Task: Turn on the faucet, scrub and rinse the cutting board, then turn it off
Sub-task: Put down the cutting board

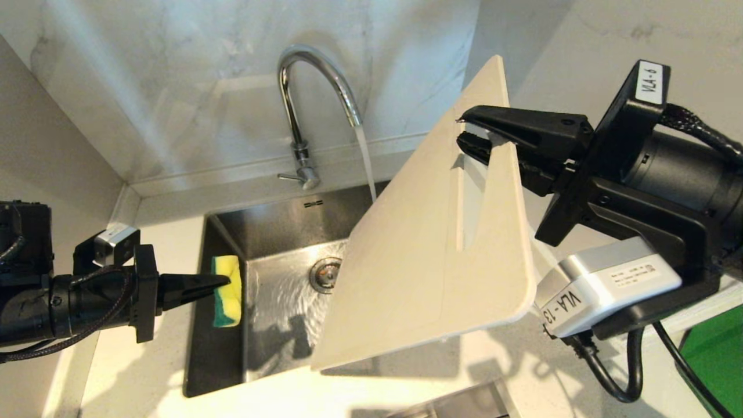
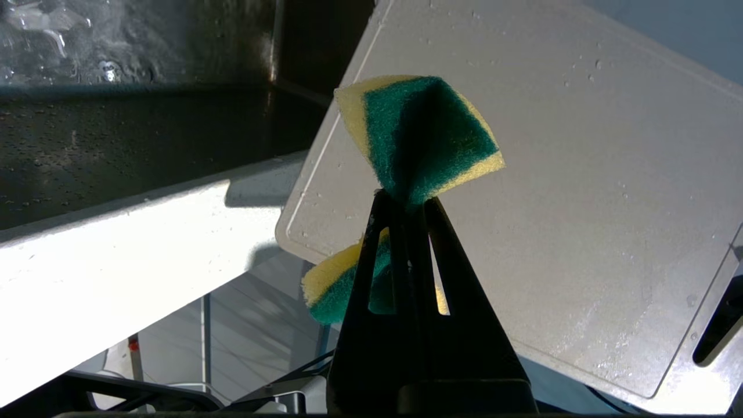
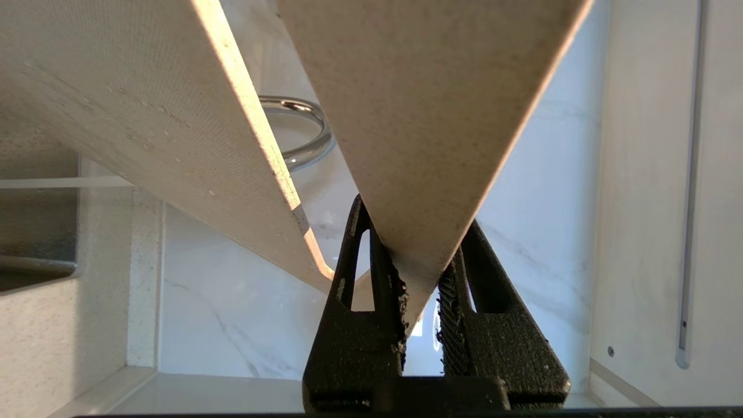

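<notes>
The chrome faucet is running, and its stream falls behind the top edge of the cutting board. My right gripper holds that cream board tilted over the sink, shut on the strip beside its handle slot. The right wrist view shows the board pinched in the gripper, with the faucet's arch beyond. My left gripper is shut on a green-and-yellow sponge at the sink's left side, apart from the board. The left wrist view shows the squeezed sponge in the gripper, with the wet board behind.
The faucet's thin lever sticks out left at its base. Water ripples over the sink floor round the drain. White counter surrounds the sink, with marble wall behind. A green object lies at the far right.
</notes>
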Motion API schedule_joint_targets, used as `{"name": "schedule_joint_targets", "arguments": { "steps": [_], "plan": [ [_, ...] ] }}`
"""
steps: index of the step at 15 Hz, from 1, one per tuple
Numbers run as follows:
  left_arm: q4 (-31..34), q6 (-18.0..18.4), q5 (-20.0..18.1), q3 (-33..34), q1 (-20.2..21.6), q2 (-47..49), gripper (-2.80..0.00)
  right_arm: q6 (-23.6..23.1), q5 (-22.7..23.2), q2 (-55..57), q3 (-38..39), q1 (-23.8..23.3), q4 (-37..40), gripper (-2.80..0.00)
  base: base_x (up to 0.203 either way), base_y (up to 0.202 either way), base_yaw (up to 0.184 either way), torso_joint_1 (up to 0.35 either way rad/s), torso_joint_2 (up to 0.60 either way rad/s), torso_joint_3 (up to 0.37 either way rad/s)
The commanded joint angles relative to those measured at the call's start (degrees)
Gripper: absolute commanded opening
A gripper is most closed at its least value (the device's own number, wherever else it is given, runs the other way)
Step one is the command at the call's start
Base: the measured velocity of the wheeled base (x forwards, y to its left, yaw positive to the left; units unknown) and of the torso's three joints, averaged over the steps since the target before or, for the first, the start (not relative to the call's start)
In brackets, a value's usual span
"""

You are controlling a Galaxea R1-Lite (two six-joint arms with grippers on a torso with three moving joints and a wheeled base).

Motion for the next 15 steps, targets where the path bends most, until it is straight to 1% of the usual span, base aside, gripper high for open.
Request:
{"name": "schedule_joint_targets", "arguments": {
  "steps": [1, 3, 7, 12, 15],
  "plan": [
    [-0.22, -0.32, -0.12, -0.06, 0.0, 0.19, -2.8, -0.54, 0.17, -1.29, 0.8, 0.03, -0.24, -2.8, 0.0, 0.0, 0.0, 0.0, 0.0, 0.0],
    [-0.17, -0.25, -0.19, -0.06, 0.49, 0.28, -2.8, -0.54, -0.13, -1.84, 1.39, -0.04, -0.24, -2.8, 0.0, 0.0, 0.0, 0.0, 0.0, 0.0],
    [-0.14, -0.23, -0.3, -0.06, 1.06, 0.36, -2.8, -0.39, -2.75, -3.32, 2.89, -0.13, -0.5, -2.8, 0.0, 0.0, 0.0, 0.0, 0.0, 0.0],
    [-0.14, -0.23, -0.47, -0.06, 1.06, 0.36, -2.8, 1.04, -9.73, -4.12, 6.09, -0.68, -6.98, -2.8, 0.0, 0.0, 0.0, 0.0, 0.0, 0.0],
    [-0.14, -0.15, -0.56, -0.06, 1.06, 0.36, -2.8, 1.1, -13.55, -5.18, 8.3, -3.19, -7.53, -2.8, 0.0, 0.0, 0.0, 0.0, 0.0, 0.0]
  ]
}}
